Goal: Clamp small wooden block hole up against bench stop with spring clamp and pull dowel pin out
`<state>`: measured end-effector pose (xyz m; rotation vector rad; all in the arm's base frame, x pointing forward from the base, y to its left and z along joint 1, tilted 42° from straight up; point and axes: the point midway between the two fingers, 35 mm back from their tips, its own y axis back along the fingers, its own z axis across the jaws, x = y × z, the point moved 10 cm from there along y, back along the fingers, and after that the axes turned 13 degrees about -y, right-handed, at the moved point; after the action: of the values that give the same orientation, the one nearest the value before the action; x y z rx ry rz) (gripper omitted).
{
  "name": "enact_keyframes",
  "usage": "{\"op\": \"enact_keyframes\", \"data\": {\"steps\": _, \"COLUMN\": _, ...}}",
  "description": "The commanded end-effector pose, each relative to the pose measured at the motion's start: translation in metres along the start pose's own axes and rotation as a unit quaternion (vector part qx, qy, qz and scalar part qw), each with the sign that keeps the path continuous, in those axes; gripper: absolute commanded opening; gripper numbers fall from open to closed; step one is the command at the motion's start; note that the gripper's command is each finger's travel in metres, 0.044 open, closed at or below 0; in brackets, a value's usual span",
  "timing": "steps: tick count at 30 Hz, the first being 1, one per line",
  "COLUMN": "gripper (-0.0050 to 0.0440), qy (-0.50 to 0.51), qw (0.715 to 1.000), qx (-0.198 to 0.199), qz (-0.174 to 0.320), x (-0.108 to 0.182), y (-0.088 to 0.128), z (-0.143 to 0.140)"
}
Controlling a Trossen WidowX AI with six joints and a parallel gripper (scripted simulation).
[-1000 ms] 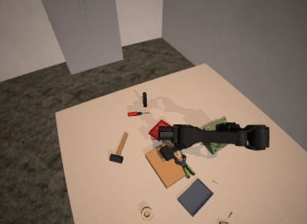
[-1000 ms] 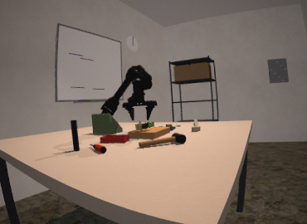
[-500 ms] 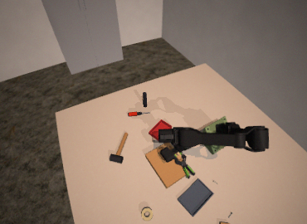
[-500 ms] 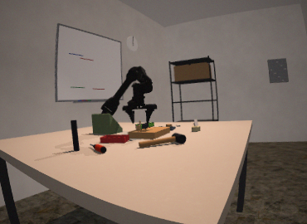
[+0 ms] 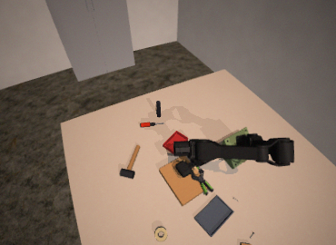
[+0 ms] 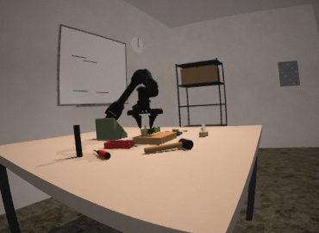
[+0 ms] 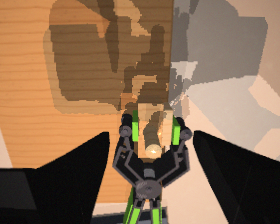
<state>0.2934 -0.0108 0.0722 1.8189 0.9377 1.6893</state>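
Open jaws (image 6: 146, 127) astride spring clamp (image 5: 200, 176) (image 7: 149, 189) (green-padded), above wooden board (image 5: 182, 182) (image 6: 156, 139) (image 7: 66, 150)

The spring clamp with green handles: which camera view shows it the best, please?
The wrist view: the black spring clamp with green handles is large there, with pivot, both arms and green pads visible, though the handle ends are cut off. The top view shows it small, handles clear; the exterior view, only tiny green and black parts.

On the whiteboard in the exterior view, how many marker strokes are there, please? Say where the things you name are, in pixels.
4: blue (image 6: 78, 57) and red (image 6: 90, 61) upper left, green (image 6: 80, 91) and red (image 6: 103, 92) along the bottom.
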Motion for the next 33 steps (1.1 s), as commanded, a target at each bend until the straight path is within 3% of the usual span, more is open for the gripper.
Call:
{"op": "enact_keyframes", "data": {"steps": 1, "gripper": 0.0260, "qy": -0.003, "qw": 1.000, "qx": -0.001, "qz": 0.003, "x": -0.0001, "y": -0.0007, "z": 0.0000}}
{"op": "enact_keyframes", "data": {"steps": 13, "gripper": 0.0140, "qy": -0.003, "qw": 1.000, "qx": -0.001, "qz": 0.003, "x": -0.0001, "y": -0.0007, "z": 0.0000}}
{"op": "enact_keyframes", "data": {"steps": 33, "gripper": 0.0023, "qy": -0.003, "qw": 1.000, "qx": -0.001, "qz": 0.003, "x": -0.0001, "y": -0.0007, "z": 0.0000}}
